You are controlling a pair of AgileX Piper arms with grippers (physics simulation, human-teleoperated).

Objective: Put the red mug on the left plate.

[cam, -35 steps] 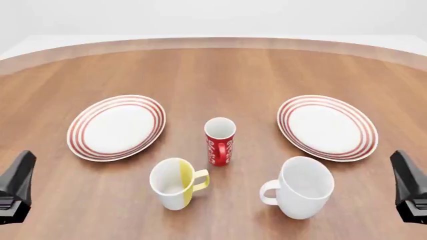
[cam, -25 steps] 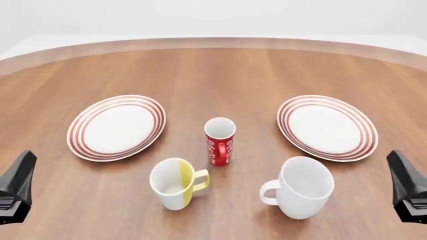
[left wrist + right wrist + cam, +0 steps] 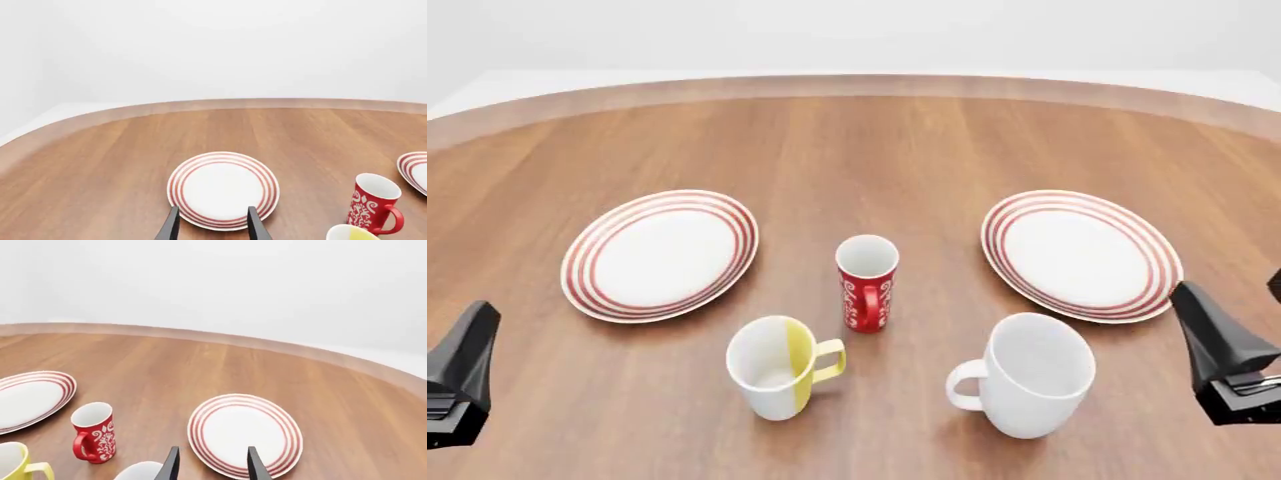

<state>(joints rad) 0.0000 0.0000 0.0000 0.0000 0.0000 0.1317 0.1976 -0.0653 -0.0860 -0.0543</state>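
The slim red mug (image 3: 866, 285) with white swirls stands upright mid-table, handle toward me; it also shows in the wrist views (image 3: 371, 204) (image 3: 94, 432). To its left, apart from it, lies the left plate (image 3: 661, 252), white with red rings and nothing on it (image 3: 223, 190). My left gripper (image 3: 467, 350) hovers at the near left edge, well short of the plate, open and holding nothing (image 3: 213, 210). Near the right edge my right gripper (image 3: 1208, 335) is open too (image 3: 213, 450), pointing toward the right plate and away from the mug.
A matching right plate (image 3: 1081, 255) lies right of the red mug. A white-and-yellow mug (image 3: 777, 365) stands in front of the red mug to the left. A big white mug (image 3: 1034, 375) stands front right, close to my right gripper.
My right gripper has shifted left and slightly forward toward the right plate. The left gripper, mugs and plates have not moved.
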